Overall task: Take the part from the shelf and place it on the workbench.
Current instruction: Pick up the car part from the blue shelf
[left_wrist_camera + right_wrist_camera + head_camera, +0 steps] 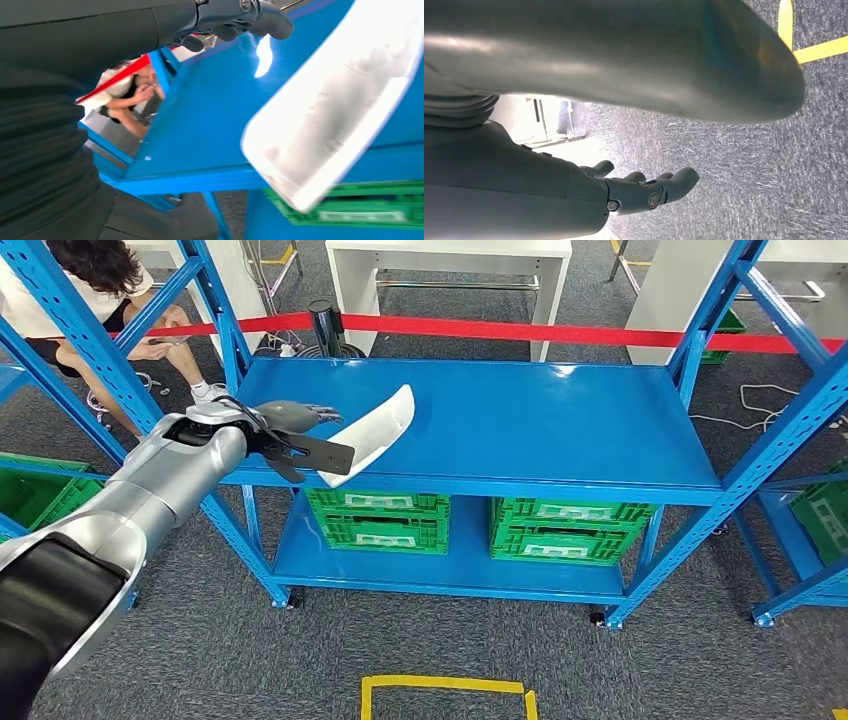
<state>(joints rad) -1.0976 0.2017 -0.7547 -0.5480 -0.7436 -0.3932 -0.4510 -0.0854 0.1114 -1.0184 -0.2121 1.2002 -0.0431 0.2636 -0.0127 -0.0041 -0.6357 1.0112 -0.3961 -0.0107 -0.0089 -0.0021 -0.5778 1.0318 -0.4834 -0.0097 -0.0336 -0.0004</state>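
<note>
Part [375, 433]: long white curved piece on the blue shelf [560, 425], front-left corner, one end overhanging the edge.
Long axis: diagonal, near-left to far-right.
Left hand [290, 420]: fingers apart, beside the part, holding nothing.
Right hand [644, 192]: fingers open, empty, above the carpet.

Painted metal, plastic and carpet

The blue shelf [560, 420] looks like glossy painted metal, its top catching glare near the back edge. The white part [375, 435] at the shelf's front-left edge looks like smooth plastic with a slight sheen. The left hand [290, 420] is matt dark grey, its arm brushed silver metal. Green crates [380, 518] look like ribbed plastic. The floor [450, 660] is rough grey carpet.
</note>
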